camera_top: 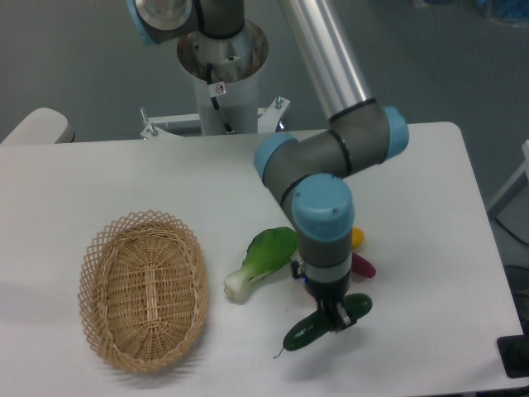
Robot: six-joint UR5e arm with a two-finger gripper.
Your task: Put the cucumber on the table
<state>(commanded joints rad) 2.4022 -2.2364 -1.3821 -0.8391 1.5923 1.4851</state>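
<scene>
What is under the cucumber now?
Under the cucumber only bare white table and its shadow show. The claw covers its middle. The arm hides the table behind, so the orange cannot be seen.

1. bare table (430, 347) right of and in front of the gripper (337, 321), room to pass
2. bok choy (263, 260) just left of arm; purple piece (362, 266) and yellow piece (357, 237) close behind
3. basket (145, 289) well apart on left, open strip between

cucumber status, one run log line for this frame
phase: carry | end effector: shut on cucumber | cucumber: low above table, clear of bok choy | placed: not yet
</scene>
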